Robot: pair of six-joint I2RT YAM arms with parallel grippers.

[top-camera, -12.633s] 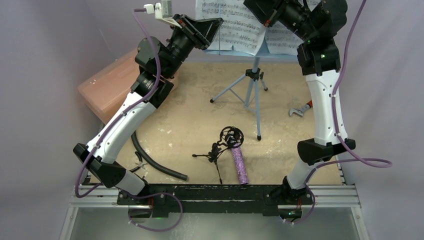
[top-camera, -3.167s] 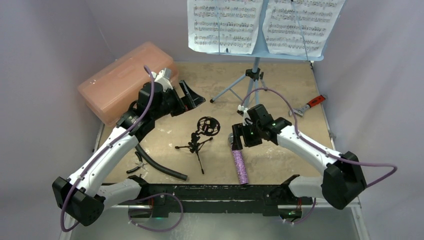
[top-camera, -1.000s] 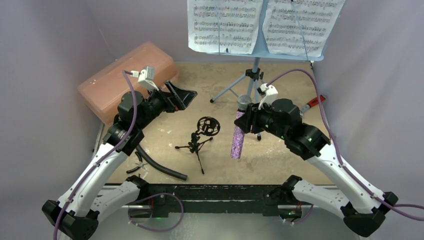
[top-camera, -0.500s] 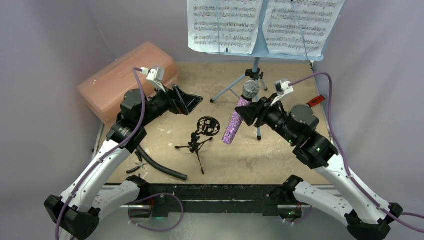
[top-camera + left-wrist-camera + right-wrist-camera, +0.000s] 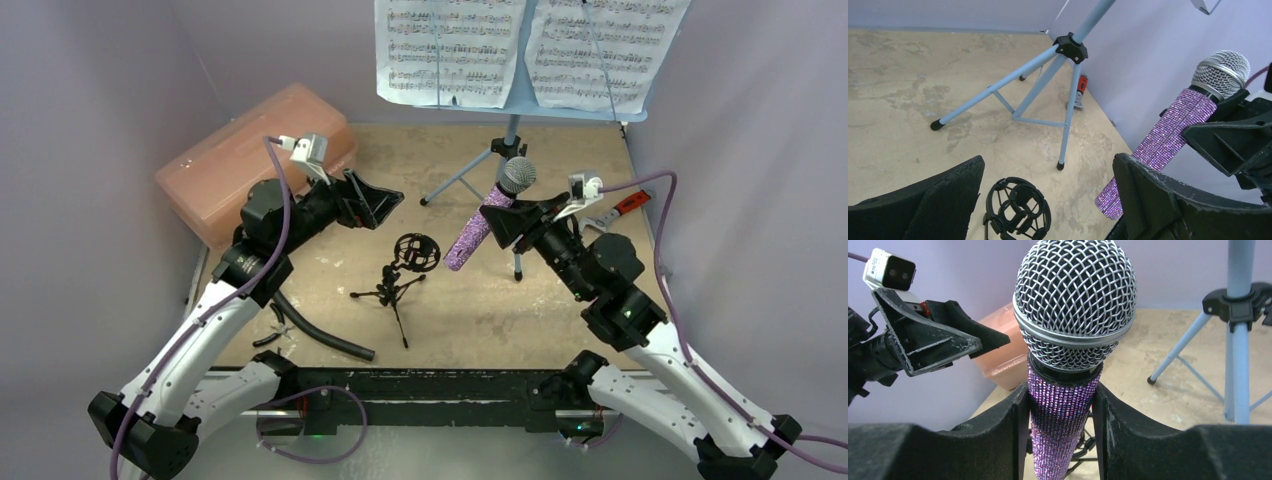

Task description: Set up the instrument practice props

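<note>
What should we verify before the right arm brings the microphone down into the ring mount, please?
1. Grip: right end effector shut on the microphone just below its mesh head: ok.
2. Socket: nothing in the ring mount: ok.
3. Footing: mic stand upright and steady on its legs: ok.
4. Alignment: the microphone hangs tilted, its tail off to the ring's side, not over it: not ok.
5. Helper: left end effector open, holding nothing, free to steady the stand: ok.
6. Clearance: music stand leg apart from the microphone: ok.
</note>
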